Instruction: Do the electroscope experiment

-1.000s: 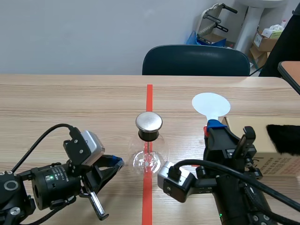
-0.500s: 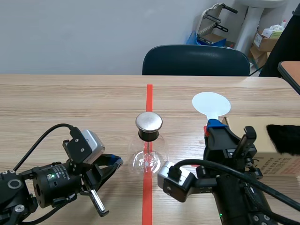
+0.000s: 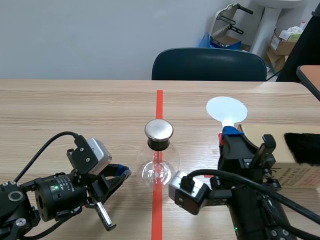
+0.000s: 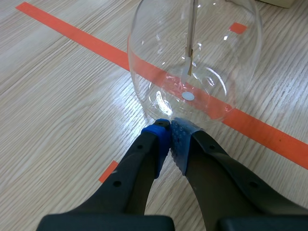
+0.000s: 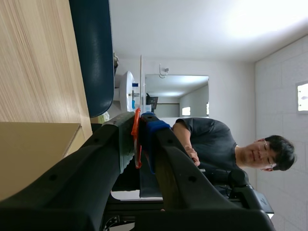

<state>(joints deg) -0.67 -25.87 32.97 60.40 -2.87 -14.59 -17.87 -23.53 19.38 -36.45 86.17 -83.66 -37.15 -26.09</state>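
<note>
1. Centrally on the wooden table (image 3: 75,110), the electroscope (image 3: 159,162) stands upright on the orange-red tape line (image 3: 159,102); it is a clear glass flask with a round metal cap (image 3: 159,129) on a dark neck
2. Through the glass, the left wrist view shows a thin rod (image 4: 192,38) hanging straight down inside the flask, its lower end clear of the flask's bottom
3. The left gripper (image 4: 171,134) lies low over the table on the electroscope's left side; its two fingers are pressed together with nothing between them, and the pad tips (image 4: 182,137) sit a little short of the flask, not touching it
4. The right gripper (image 3: 226,134) is to the right of the electroscope, pointing away from the robot; its fingers are clamped close on the thin orange-red handle (image 5: 136,139) of a white disc (image 3: 227,109)
5. That white disc sits beyond the fingertips, to the right of the metal cap and farther from the robot, well apart from it; in the right wrist view it shows edge-on as a thin pale line ahead of the fingers
6. A cardboard box (image 3: 280,165) rests on the table just right of the right arm, with a piece of black fur (image 3: 303,147) on top of it
7. A dark blue chair (image 3: 209,64) stands at the table's far edge
8. Past the gripper in the right wrist view, a person (image 5: 211,147) in a dark shirt is in the background
</note>
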